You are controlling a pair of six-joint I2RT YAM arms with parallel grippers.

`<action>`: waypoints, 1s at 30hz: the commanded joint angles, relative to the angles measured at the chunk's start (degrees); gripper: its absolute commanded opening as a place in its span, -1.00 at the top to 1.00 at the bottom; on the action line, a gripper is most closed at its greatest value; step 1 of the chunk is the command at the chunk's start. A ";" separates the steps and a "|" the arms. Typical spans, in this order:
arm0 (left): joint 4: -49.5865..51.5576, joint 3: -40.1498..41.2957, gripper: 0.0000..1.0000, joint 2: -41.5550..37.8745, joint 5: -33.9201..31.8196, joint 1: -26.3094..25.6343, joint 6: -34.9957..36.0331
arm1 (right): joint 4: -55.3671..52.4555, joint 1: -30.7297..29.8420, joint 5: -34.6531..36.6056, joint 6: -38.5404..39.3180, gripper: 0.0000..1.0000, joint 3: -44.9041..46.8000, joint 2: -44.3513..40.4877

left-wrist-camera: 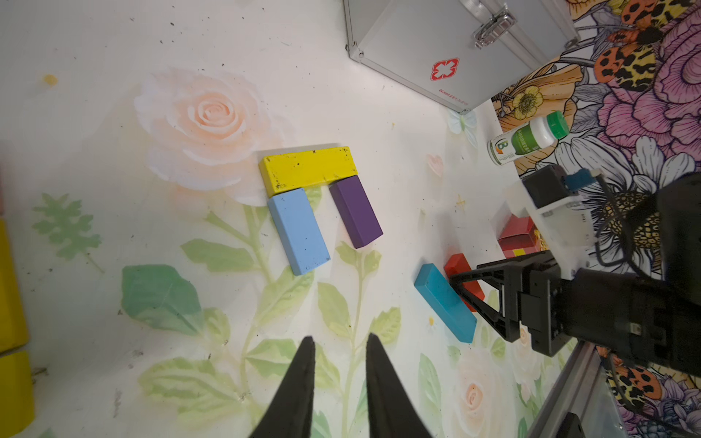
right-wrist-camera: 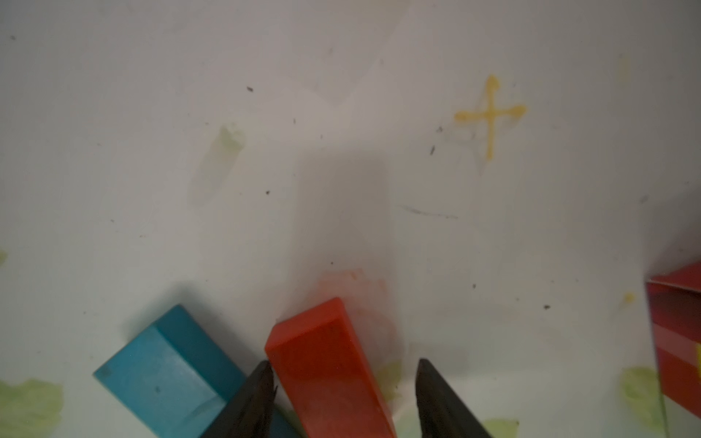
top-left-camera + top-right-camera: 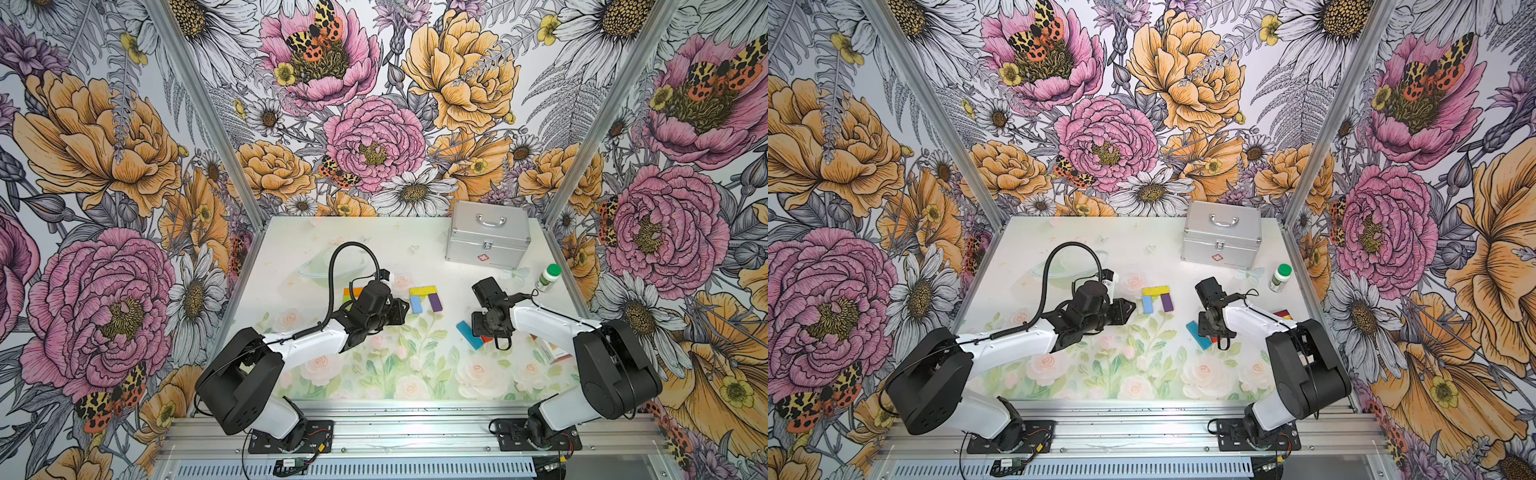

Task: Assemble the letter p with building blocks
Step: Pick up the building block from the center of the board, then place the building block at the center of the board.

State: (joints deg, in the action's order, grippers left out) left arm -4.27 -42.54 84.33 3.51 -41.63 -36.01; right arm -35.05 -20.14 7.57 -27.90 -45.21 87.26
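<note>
"Building blocks first: where do they lie?" asks one observer.

"Three sit together at mid-table on the pale flower-printed mat point(image 3: 324, 232)," answers the other. "A flat yellow rectangular block point(image 1: 309, 168) lies across the ends of a light blue rectangular block point(image 1: 298, 231) and a purple rectangular block point(image 1: 356, 211), touching both. Those two run side by side with a gap between them."

"And the loose ones?"

"A deep blue rectangular block point(image 1: 444, 301) and a red rectangular block point(image 2: 326, 360) lie just beside each other, nearer the right arm. An orange block point(image 3: 354, 290) and a green block point(image 3: 346, 298) show behind the left wrist in a top view, mostly hidden."

"The right gripper?"

"The right gripper point(image 2: 344, 367) stands low over the red rectangular block, jaws spread to either side of it. One fingertip point(image 2: 261, 383) is at the block's edge and the other side shows a gap, so nothing is clamped."

"The left one?"

"The left gripper point(image 1: 341, 337) hovers near the three-block group, jaws a narrow way apart with nothing between them."

"Anything else?"

"A silver metal case with a red cross point(image 3: 488, 237) stands at the far right, with a green-capped white bottle point(image 3: 548, 277) near it. A red-and-white carton point(image 1: 517, 235) lies beside the right arm."
</note>
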 commanded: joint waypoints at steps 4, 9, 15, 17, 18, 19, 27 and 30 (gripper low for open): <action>-1.55 1.33 0.49 -1.67 -0.43 1.06 0.30 | 1.43 0.63 -1.49 -0.05 0.26 -1.39 2.03; -1.53 1.85 0.49 -2.32 -0.70 1.25 0.46 | 1.25 0.85 -1.36 -0.01 0.93 -1.27 0.44; -1.62 2.55 0.49 -2.59 -0.73 1.20 0.24 | 0.45 -1.22 -3.03 2.15 1.00 -6.09 -6.61; -1.70 2.81 0.49 -2.84 -0.70 1.21 0.00 | -0.42 -4.09 -3.23 4.58 1.00 -9.42 -6.46; -1.87 2.93 0.49 -2.99 -0.70 1.13 -0.05 | -0.62 -5.40 -3.18 5.83 1.00 -10.60 -5.87; -1.82 3.05 0.49 -3.26 -0.74 1.15 -0.11 | -0.64 -6.74 -3.44 7.15 1.00 -11.92 -4.95; -1.75 6.55 0.47 -8.39 -3.12 1.36 -1.13 | -1.16 -13.67 -6.64 18.58 1.00 -15.85 3.82; -1.38 7.39 0.46 -9.79 -3.51 1.54 -1.39 | -1.14 -15.32 -7.59 21.34 1.00 -16.24 5.66</action>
State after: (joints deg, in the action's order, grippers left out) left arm -4.69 -36.14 76.34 1.98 -40.95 -36.71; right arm -35.77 -34.50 1.34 -11.42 -60.42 91.98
